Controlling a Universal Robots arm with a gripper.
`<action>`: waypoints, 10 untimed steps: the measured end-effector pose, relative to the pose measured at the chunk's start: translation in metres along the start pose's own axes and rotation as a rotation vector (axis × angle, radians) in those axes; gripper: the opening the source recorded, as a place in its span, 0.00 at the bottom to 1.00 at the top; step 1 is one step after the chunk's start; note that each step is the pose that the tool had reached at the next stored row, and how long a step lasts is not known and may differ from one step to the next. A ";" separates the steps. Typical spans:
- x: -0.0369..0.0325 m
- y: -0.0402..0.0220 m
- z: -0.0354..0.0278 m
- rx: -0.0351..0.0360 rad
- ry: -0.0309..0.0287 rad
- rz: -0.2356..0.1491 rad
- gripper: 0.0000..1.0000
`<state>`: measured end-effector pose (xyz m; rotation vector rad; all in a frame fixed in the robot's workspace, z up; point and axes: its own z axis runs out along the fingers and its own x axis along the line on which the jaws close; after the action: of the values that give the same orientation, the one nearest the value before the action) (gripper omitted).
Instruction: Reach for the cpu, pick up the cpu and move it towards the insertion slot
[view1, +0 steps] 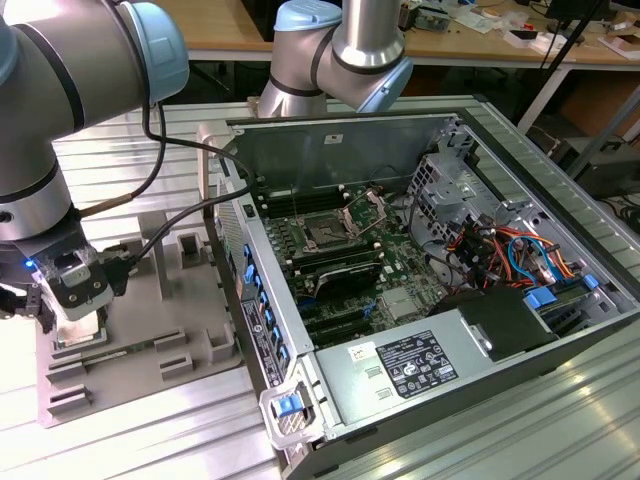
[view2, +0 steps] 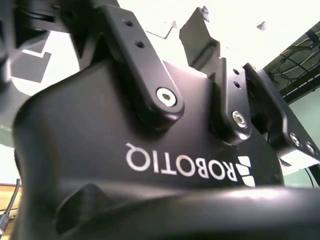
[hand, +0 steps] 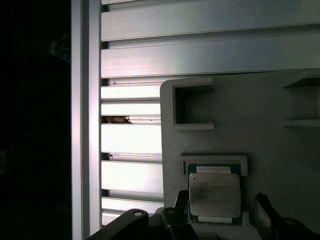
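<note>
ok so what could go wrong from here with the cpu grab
1. The cpu sits inside a raised frame on the grey tray; the open fingers flanking it might catch that frame instead of the chip's edges.
2. The insertion slot lies deep inside the computer case, so the carry could clip its wall.

At the exterior view's lower left, the end effector hides part of the cpu. In the first wrist view, the picture's edge cuts off the end effector.
</note>
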<state>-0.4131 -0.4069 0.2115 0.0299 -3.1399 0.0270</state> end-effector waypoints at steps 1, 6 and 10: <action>0.0000 0.0000 0.0000 0.0000 0.0000 0.000 0.66; 0.0000 0.0000 0.0014 -0.0062 -0.0002 -0.007 0.66; 0.0001 0.0000 0.0034 -0.0185 -0.0006 -0.014 0.66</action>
<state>-0.4133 -0.4070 0.2080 0.0524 -3.1400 -0.0021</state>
